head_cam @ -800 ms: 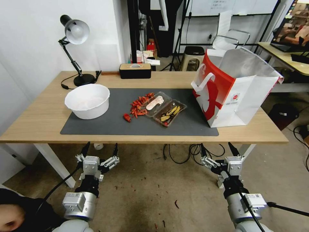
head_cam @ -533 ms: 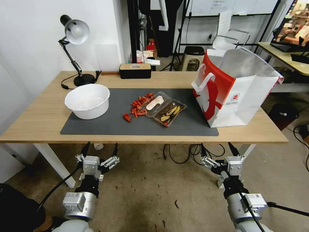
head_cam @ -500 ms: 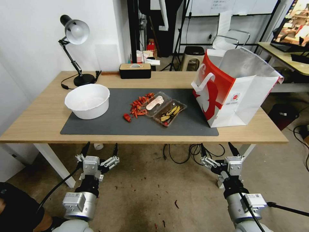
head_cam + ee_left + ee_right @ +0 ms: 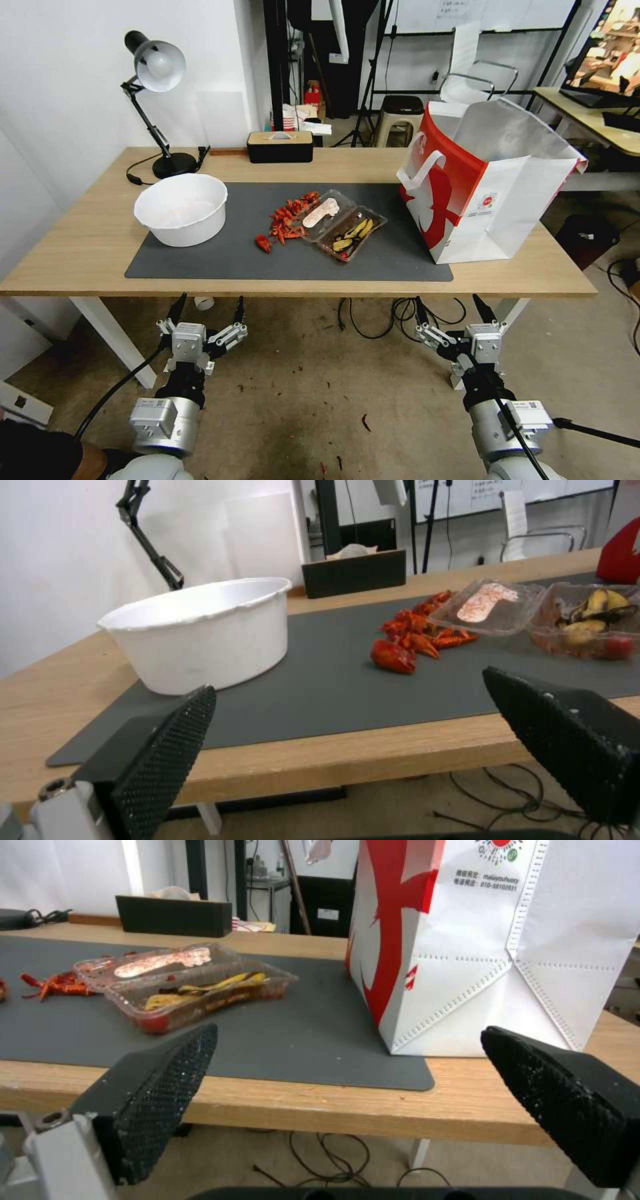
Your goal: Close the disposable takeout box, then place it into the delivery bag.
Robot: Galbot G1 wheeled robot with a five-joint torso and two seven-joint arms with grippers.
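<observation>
1. The right gripper [image 4: 347,1080] is held level in front of the near edge of the wooden table [image 4: 320,1105], its two black textured fingers [image 4: 167,1080] spread wide and holding nothing.
2. The disposable takeout box [image 4: 193,985] lies open on the dark grey mat [image 4: 300,1040], the far half carrying a pale sticker, the near half holding yellow and dark food.
3. The delivery bag [image 4: 480,955] stands upright, red and white, near the box, overlapping the mat's corner.
4. Red crayfish pieces [image 4: 50,982] lie just beside the box.
5. A black tissue box [image 4: 173,915] sits at the far edge.
</observation>
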